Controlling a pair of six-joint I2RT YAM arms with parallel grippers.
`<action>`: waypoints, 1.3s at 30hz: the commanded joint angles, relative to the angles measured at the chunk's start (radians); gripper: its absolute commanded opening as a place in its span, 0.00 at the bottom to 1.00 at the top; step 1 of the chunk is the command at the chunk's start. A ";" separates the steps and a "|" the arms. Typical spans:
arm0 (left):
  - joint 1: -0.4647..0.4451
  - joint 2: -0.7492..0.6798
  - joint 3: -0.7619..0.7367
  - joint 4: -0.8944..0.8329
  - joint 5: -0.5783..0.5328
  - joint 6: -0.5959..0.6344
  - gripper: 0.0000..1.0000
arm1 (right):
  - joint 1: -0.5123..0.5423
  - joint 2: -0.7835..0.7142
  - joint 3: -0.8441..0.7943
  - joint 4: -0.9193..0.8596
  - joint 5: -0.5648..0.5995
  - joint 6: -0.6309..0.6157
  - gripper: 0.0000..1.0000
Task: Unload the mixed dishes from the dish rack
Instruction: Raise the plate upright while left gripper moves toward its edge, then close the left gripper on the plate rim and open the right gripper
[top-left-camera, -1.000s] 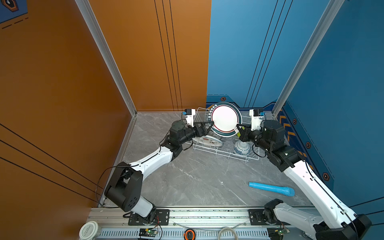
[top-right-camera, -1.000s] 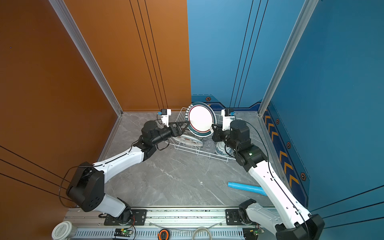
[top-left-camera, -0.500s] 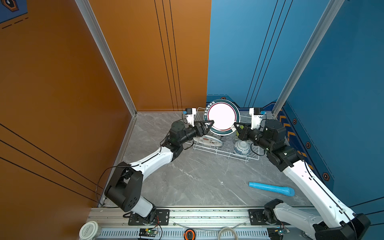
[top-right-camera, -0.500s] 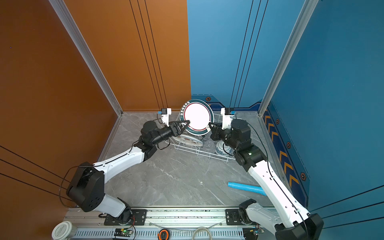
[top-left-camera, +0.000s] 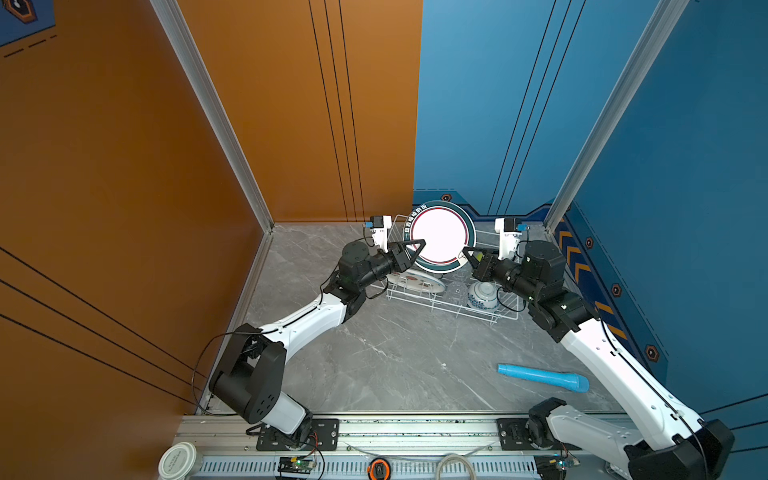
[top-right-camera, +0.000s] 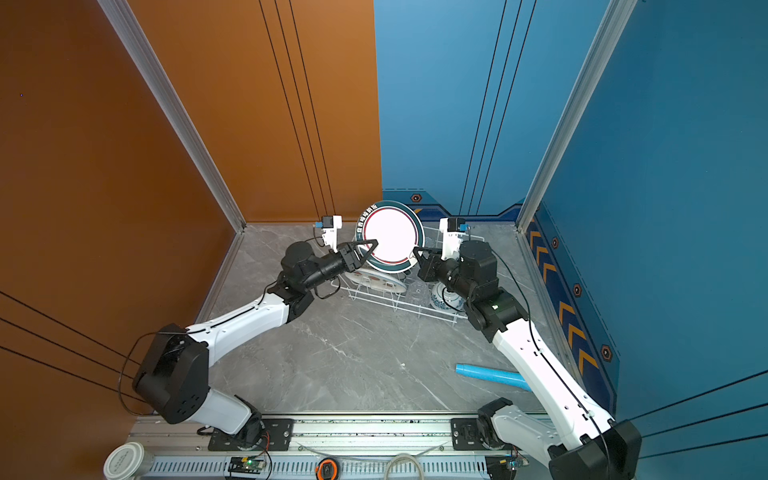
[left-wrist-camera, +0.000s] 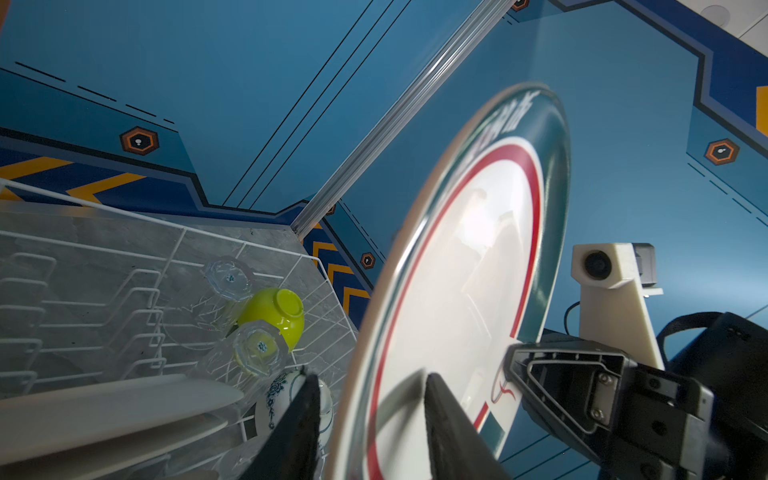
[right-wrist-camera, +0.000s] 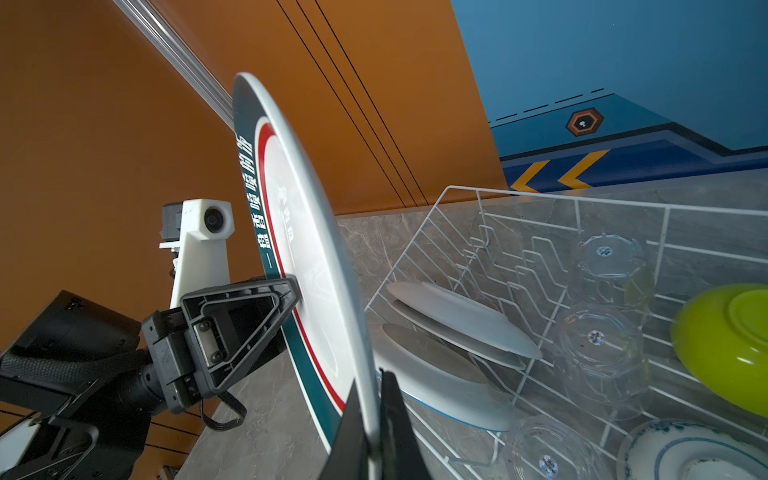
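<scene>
1. Right gripper (top-left-camera: 466, 252) is clenched on the rim of the dark-rimmed plate (top-left-camera: 440, 237); the plate is upright above the dish rack (top-left-camera: 449, 307).
2. Left gripper (top-left-camera: 419, 245) straddles the opposite rim; can't tell if it's clamped.
3. Lime-green bowl (left-wrist-camera: 274, 316), glass cups (left-wrist-camera: 257, 349) and patterned bowl (top-left-camera: 482, 295) are inside the rack.

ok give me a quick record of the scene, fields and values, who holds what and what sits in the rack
held item: dark-rimmed plate, upright over the dish rack
right jaws: shut on its rim
left jaws: straddling the opposite rim, gap behind the plate
in rack: watermelon plate, lime-green bowl, patterned bowl, glass cups
loose: light blue tube on the table
</scene>
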 joint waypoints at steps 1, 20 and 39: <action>-0.002 -0.014 0.001 0.035 0.014 0.004 0.32 | -0.005 -0.004 -0.014 0.085 -0.027 0.033 0.00; 0.002 -0.031 -0.018 0.023 0.031 -0.013 0.00 | -0.014 0.004 -0.031 0.109 -0.063 0.056 0.00; -0.014 -0.099 0.005 -0.200 -0.107 0.114 0.00 | -0.045 0.005 -0.061 0.176 -0.093 0.082 0.42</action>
